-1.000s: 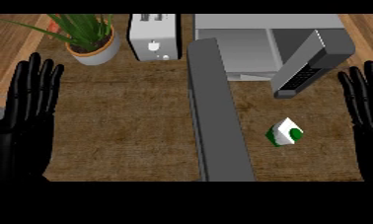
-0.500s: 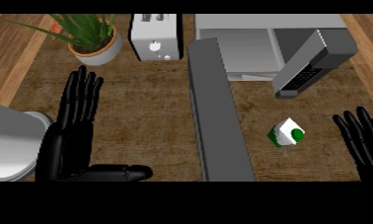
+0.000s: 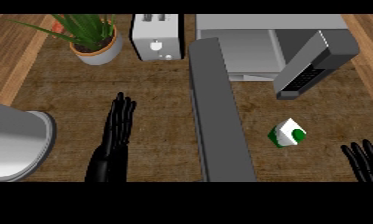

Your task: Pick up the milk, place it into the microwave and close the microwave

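Note:
A small green and white milk carton (image 3: 287,133) lies on the counter at the right, below the microwave (image 3: 271,45). The microwave stands at the back right with its door (image 3: 315,65) swung open toward me at its left side. My right hand (image 3: 360,160) shows only as straight fingers at the lower right corner, apart from the carton and to its lower right. My left hand (image 3: 114,141) rises from the lower edge at centre left, fingers straight and edge-on, holding nothing.
The long grey microwave door runs down the middle of the counter between my hands. A white toaster (image 3: 156,36) and a potted plant (image 3: 93,35) stand at the back left. A grey rounded object (image 3: 20,141) fills the lower left edge.
My left hand has moved right and lower and turned edge-on, its thumb no longer showing. My right hand has sunk further toward the lower right corner. The carton has not moved.

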Available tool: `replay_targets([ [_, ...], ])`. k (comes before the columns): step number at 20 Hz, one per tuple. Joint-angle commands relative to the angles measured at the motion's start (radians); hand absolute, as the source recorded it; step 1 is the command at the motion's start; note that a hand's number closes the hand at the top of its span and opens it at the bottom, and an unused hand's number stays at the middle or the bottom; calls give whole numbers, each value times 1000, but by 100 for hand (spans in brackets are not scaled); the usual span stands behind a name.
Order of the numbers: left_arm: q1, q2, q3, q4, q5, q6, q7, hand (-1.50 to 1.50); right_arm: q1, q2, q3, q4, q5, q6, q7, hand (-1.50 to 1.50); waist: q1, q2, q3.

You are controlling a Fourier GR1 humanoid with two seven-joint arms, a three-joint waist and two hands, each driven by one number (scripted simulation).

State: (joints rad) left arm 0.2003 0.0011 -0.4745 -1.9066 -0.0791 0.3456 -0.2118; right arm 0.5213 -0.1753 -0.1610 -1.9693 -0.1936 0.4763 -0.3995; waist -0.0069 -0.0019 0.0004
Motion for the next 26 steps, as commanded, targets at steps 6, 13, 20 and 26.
replay_targets([
  [6, 51, -1, -152, 95, -8, 133, -128, -150, -121, 7, -63, 267, 132, 9, -164, -150, 9, 1, 0],
  [13, 3, 7, -130, 53, 15, 114, -48, -150, -186, 72, -52, 467, 238, -64, -295, -150, 8, 2, 0],
  [20, 96, 56, -152, 77, 84, 94, -175, -150, -317, 47, -77, 587, 258, -102, -275, -150, 9, 2, 0],
  [26, 157, 86, -163, 32, 113, 84, -192, -150, -436, 88, -72, 864, 376, -260, -448, -150, 14, 2, 0],
])
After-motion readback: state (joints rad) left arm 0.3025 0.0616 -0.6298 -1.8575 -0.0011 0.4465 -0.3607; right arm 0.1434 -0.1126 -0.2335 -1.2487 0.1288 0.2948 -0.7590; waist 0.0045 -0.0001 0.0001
